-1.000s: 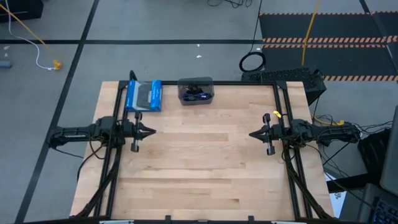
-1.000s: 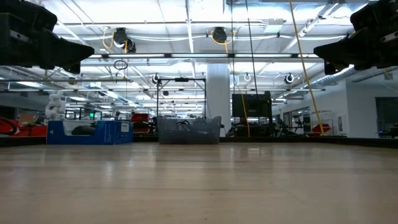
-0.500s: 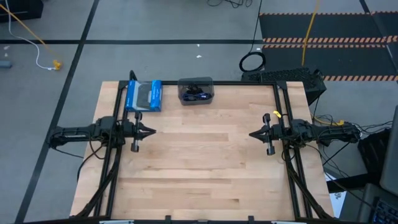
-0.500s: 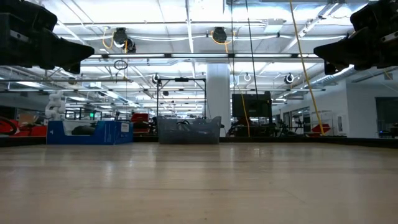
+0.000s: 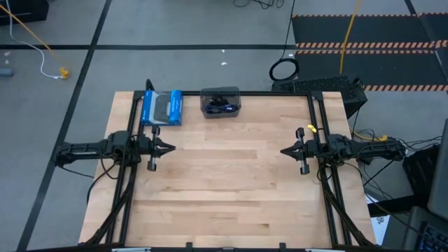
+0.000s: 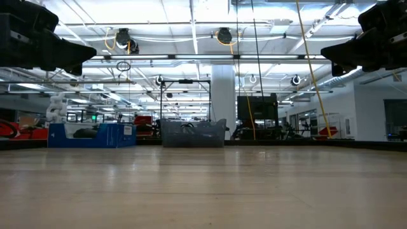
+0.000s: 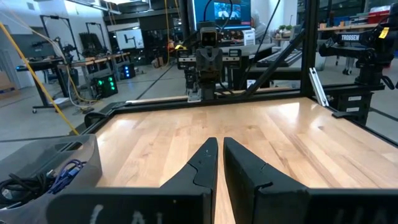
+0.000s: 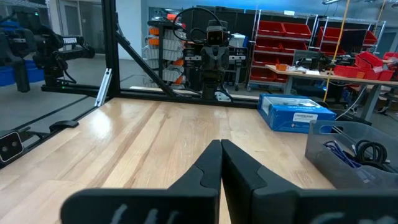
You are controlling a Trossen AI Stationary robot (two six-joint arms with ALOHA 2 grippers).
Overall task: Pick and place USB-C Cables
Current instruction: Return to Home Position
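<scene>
The USB-C cables (image 5: pixel 220 106), black and blue-purple bundles, lie in a clear plastic bin (image 5: pixel 220 92) at the table's far edge; they also show in the left wrist view (image 7: pixel 37 179) and the right wrist view (image 8: pixel 354 152). My left gripper (image 5: pixel 172 148) hovers above the table's left side, shut, its fingertips (image 7: pixel 220 144) nearly touching. My right gripper (image 5: pixel 283 151) hovers above the right side, shut (image 8: pixel 221 145). Both point toward the table's middle, far from the bin.
A blue box (image 5: pixel 162 108) lies left of the bin at the far edge. A black cable ring (image 5: pixel 283 69) and a yellow cord (image 5: pixel 31 31) lie on the floor beyond the table. Bare wood (image 5: pixel 231 182) spans the space between the arms.
</scene>
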